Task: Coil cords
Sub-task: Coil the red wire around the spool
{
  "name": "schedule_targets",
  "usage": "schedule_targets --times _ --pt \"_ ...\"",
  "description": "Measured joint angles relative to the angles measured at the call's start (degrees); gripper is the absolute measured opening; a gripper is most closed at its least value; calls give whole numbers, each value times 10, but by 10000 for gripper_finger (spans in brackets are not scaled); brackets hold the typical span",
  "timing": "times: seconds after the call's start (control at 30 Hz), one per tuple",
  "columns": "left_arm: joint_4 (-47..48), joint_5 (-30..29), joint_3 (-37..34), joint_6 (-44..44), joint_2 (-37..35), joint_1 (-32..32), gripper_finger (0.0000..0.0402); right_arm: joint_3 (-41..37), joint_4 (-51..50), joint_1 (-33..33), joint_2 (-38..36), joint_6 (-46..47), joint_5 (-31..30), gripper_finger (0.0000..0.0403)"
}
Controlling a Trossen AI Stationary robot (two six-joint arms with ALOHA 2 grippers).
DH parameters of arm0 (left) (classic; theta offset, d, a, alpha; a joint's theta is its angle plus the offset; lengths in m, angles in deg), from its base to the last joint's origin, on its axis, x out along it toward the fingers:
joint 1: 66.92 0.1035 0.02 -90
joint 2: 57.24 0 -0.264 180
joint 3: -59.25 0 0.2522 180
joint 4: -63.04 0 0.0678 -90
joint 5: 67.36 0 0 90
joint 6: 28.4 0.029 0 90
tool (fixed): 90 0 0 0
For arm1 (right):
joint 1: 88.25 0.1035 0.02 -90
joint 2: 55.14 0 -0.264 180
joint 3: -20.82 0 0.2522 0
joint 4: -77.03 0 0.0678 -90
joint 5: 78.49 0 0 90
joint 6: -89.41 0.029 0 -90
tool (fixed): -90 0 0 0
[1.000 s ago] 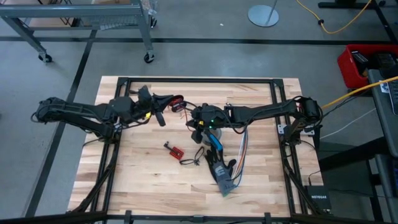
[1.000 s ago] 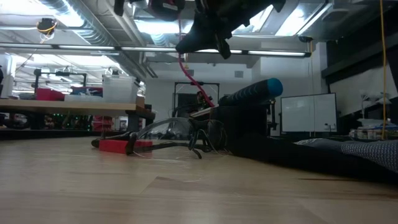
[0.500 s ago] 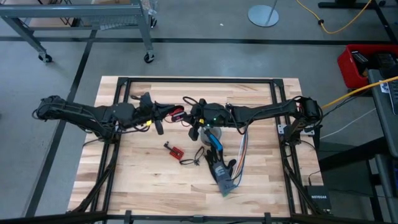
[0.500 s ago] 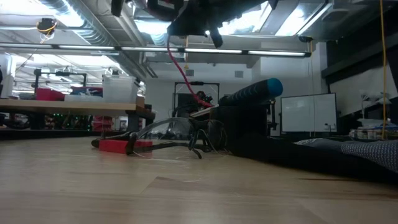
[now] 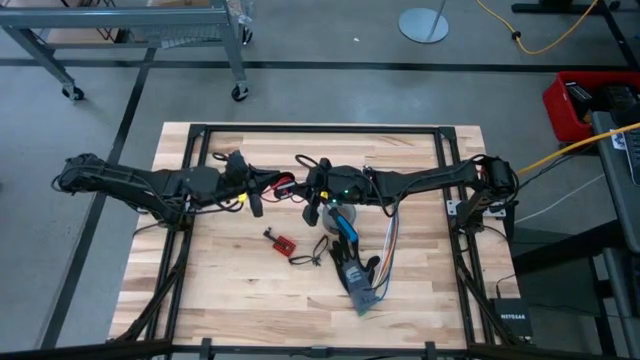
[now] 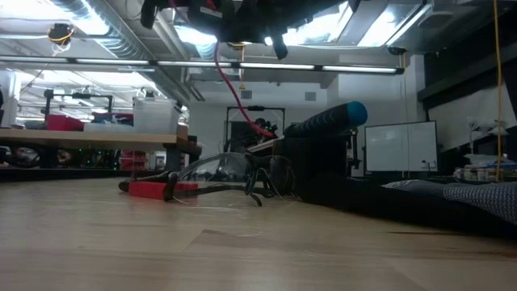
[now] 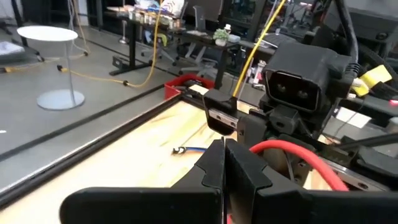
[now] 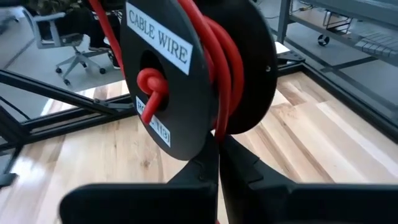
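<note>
A black spool [image 8: 186, 68] labelled CABLE WIRE, wound with red cord, is held in the air over the middle of the table, between my two grippers. In the high view it shows as a small red-and-black thing [image 5: 284, 183]. My right gripper [image 8: 217, 146] is shut at the spool's lower rim and comes from the table's right [image 5: 308, 190]. My left gripper [image 7: 224, 152] is shut and comes from the table's left [image 5: 260, 192]. A loose stretch of red cord [image 6: 230, 85] hangs from the spool down toward the table. My left gripper's shut fingers [image 7: 208, 168] meet the red cord [image 7: 280, 149], which arcs out from behind them. The fingers hide the place of contact, so I cannot tell the hold. They lie about level, from the table's left. My right gripper is shut at the spool's lower rim [image 8: 214, 127], between its two black discs. Disc edge or red winding, I cannot tell. The fingers come about level from the table's right. The spool stands on edge above them, clear of the table.
On the table near the middle lie a small red board with a short black wire [image 5: 280, 241], a pair of clear glasses with black arms, a blue-handled tool [image 5: 345, 226], multicoloured ribbon wires [image 5: 390, 240] and a black-and-grey glove [image 5: 360, 292]. The table's left half and far side are bare wood.
My right gripper has risen and turned a little from slanting down to nearer level, toward the spool. My left gripper and the spool have shifted a little toward the table's near edge. The hanging red cord has swung slightly. In the last half second little has moved.
</note>
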Motion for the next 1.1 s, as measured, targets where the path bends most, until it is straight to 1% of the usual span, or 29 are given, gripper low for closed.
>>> schedule_targets --times 0.1,0.2,0.4,0.6,0.77,1.1 --pt "10 12 0 -17 0 0 0 0 -1 1 0 -12 -18 3" --pt "20 14 1 -26 0 0 0 0 -2 0 0 -13 -23 3" --pt "22 30 1 -29 0 0 0 0 0 0 0 -13 -24 3" --pt "31 38 2 -43 -1 0 0 -1 25 0 0 -28 -24 3" --pt "57 39 2 -67 -2 0 0 11 3 0 0 -39 -28 3" --pt "70 42 0 -60 -1 0 0 20 -29 0 0 -42 -50 3"
